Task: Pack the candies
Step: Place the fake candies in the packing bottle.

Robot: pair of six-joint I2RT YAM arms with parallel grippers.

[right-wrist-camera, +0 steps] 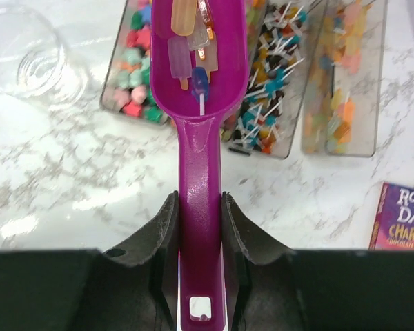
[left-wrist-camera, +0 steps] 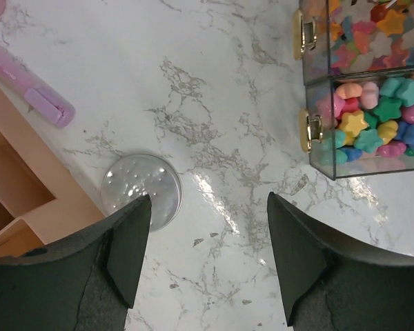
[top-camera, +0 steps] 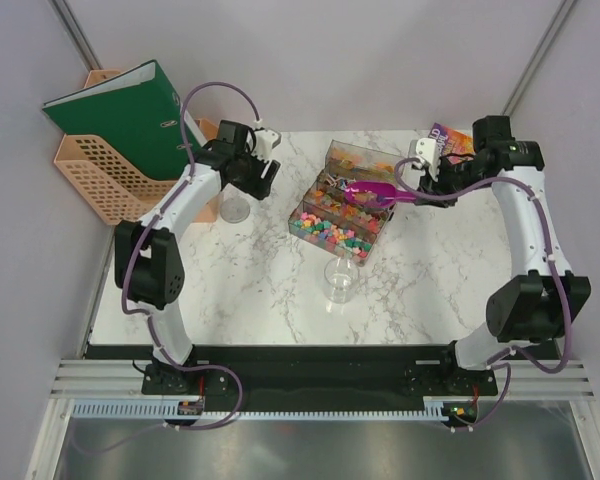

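Note:
My right gripper is shut on the handle of the purple scoop, held level above the clear trays. The scoop bowl holds a few candies: orange, pink and a blue lollipop. It also shows in the top view. The trays hold star sweets, lollipops and pale jellies. A clear round jar stands in front of the trays; it shows at the upper left of the right wrist view. My left gripper is open and empty over bare marble, left of the trays.
A clear round lid lies by my left fingertip. An orange file rack with a green binder stands at the back left. A pink pen lies beside it. A purple book lies at the back right.

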